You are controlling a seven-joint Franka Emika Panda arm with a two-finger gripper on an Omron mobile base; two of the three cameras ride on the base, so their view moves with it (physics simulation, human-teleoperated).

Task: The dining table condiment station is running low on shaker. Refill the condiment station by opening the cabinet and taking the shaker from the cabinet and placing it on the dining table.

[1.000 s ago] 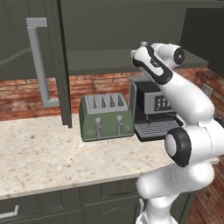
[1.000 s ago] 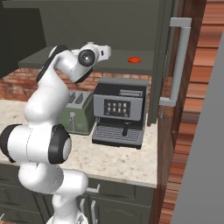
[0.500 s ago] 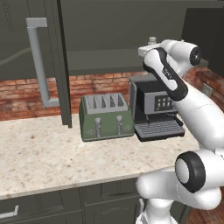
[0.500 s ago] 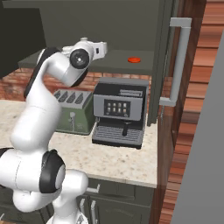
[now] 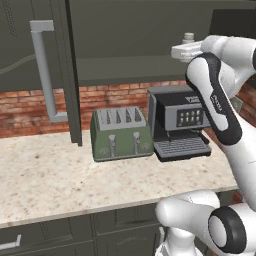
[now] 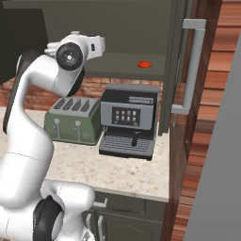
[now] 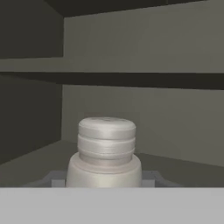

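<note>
Shaker in hand, cabinet open, table not yet reached

Cabinet (image 5: 60, 65): both doors stand swung out, one at the left of the left base view, one at the right of the right base view with its pale bar handle showing. That step reads as done.

Shaker (image 7: 106, 151): low centre of the hand view, upright, cap towards the top, filling the space between my fingers (image 7: 57, 180), whose dark tips flank its base on either side. The fingers are part closed, and as far as I can judge they are closed on the shaker itself. In the left base view its pale cap (image 5: 188, 38) pokes up above my hand at the upper right, level with the lower cabinet shelf. Whether it is lifted off the shelf or resting on it I cannot tell.

Behind the shaker: bare cabinet back wall and a shelf edge across the upper part of the hand view.

Below, on the desk (image 5: 45, 175): green toaster (image 5: 121, 133) just beside black coffee machine (image 5: 179, 121). A small red thing (image 6: 144, 64) lies on the shelf, upper centre of the right base view.

Left to do, by my judgement: draw the shaker out clear of the doors, carry it to the dining table, set it down upright and let go
</note>
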